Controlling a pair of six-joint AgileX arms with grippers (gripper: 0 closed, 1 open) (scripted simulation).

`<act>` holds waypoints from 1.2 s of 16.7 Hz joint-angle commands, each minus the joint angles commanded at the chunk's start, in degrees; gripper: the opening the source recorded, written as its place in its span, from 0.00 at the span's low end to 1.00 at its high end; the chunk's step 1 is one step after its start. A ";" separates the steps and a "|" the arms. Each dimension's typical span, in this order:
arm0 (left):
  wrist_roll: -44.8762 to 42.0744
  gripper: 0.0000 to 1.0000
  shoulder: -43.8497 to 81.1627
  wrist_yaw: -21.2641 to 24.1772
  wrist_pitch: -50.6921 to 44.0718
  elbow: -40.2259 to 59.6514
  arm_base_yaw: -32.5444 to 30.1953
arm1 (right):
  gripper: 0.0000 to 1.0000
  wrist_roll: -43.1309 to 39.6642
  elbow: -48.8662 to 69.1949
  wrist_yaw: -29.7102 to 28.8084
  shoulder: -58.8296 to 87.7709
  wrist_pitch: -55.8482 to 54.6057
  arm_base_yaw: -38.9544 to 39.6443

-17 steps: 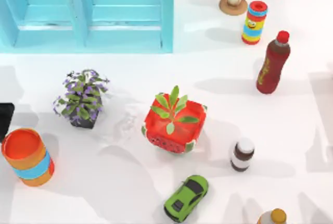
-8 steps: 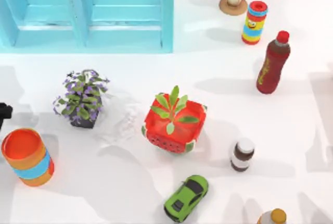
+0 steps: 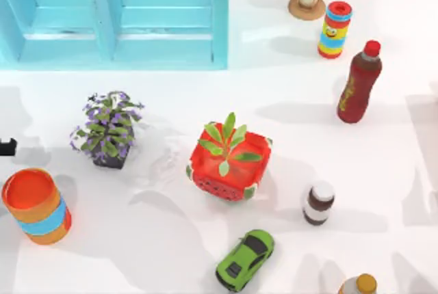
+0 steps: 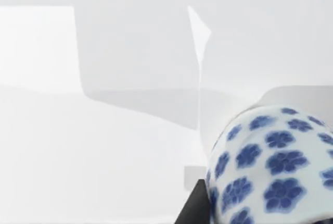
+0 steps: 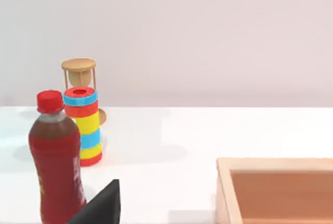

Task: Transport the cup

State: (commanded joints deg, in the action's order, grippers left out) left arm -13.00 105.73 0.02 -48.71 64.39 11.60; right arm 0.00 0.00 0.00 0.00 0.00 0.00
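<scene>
- Near the table's left edge, the wide orange cylindrical cup [image 3: 35, 205] with a light-blue band stands upright, free of any grip;
- left gripper [image 3: 7, 147] just behind it at the edge; whether spread or pressed together, I cannot tell.

orange cup [image 3: 35, 206], light-blue band

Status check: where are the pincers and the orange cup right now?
Left pincer at table's left edge, just beyond the wide orange cup with light-blue band, not touching. Cup upright, on table. Right pincer tip near red-capped bottle.
</scene>
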 joint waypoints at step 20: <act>-12.56 0.00 7.20 0.03 -11.33 17.72 12.50 | 1.00 0.00 0.00 0.00 0.00 0.00 0.00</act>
State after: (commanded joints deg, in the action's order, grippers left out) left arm -25.56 112.93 0.06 -60.04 82.12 24.11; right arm 0.00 0.00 0.00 0.00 0.00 0.00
